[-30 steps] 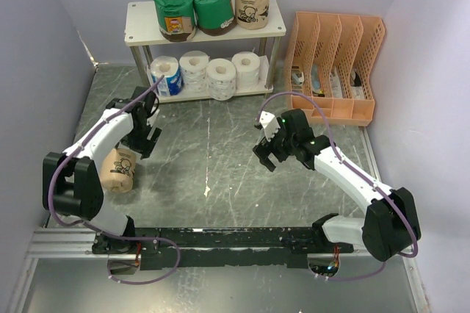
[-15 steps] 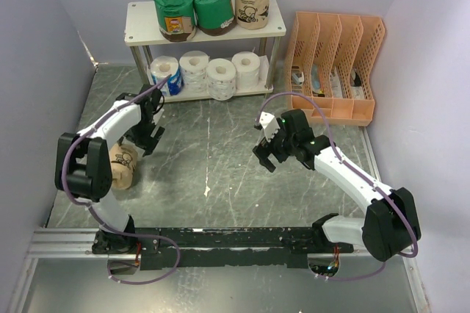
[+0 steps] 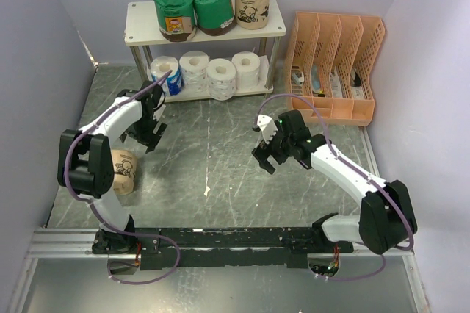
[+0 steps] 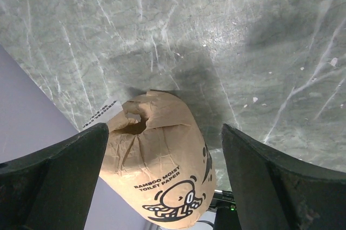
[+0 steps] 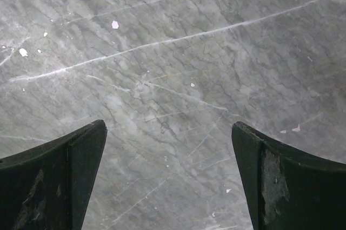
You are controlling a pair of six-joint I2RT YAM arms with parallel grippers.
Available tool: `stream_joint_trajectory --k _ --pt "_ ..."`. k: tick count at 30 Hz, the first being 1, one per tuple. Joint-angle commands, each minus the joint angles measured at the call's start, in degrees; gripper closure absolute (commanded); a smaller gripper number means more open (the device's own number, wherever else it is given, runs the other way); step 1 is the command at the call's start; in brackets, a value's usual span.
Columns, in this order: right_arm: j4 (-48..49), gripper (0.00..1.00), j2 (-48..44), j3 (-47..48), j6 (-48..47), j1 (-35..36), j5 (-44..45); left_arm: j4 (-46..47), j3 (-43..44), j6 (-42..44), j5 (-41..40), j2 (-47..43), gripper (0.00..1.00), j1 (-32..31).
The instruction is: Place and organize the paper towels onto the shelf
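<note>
— What does the overhead view show?
— A low shelf point(image 3: 139, 25) of pale matte boards on round silver legs. Its top board carries two crinkled green-wrapped rolls point(image 3: 175, 10) and a tan paper-wrapped roll point(image 3: 252, 3). The lower board holds a blue-and-white wrapped roll point(image 3: 167, 78) and three bare white rolls point(image 3: 221, 78). An orange slotted plastic organizer point(image 3: 334, 70) stands beside it. A second tan cartoon-printed roll point(image 3: 122, 172) lies on the veined grey table point(image 3: 220, 181), near the left gripper point(image 3: 150, 135) but clear of its tips. The right gripper point(image 3: 264, 160) is well apart from every roll.
— And the left wrist camera?
— Its dark, blunt fingers point(image 4: 54, 181) are spread wide. The tan roll shows in the gap between them, lying on its side with its twisted paper end facing the top of the picture, closer to the picture-left finger. Neither finger pinches it.
— The right wrist?
— Its fingers point(image 5: 48, 181) are also spread, with only scratched, marbled tabletop between them.
</note>
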Motion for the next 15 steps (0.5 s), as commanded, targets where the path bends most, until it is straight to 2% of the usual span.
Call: stream_joint_trajectory --k 1,7,11,15 --pt "-0.71 0.00 -0.12 -0.36 -0.73 -0.34 -1.30 -1.32 1.86 -2.37 2.49 -2.71 0.03 -0.25" --pt "-1.65 0.00 1.17 0.14 -0.68 -0.36 -2.52 -0.54 -0.79 -0.47 -0.16 -5.35 0.03 0.11" --pt "-1.78 0.00 1.55 0.12 -0.45 -0.34 -2.27 -1.64 -0.60 -1.01 3.26 -3.48 0.01 0.36" --pt "-2.27 0.00 1.46 0.00 -0.55 -0.42 -3.02 -1.68 -1.39 -1.84 2.19 -2.09 0.02 0.36"
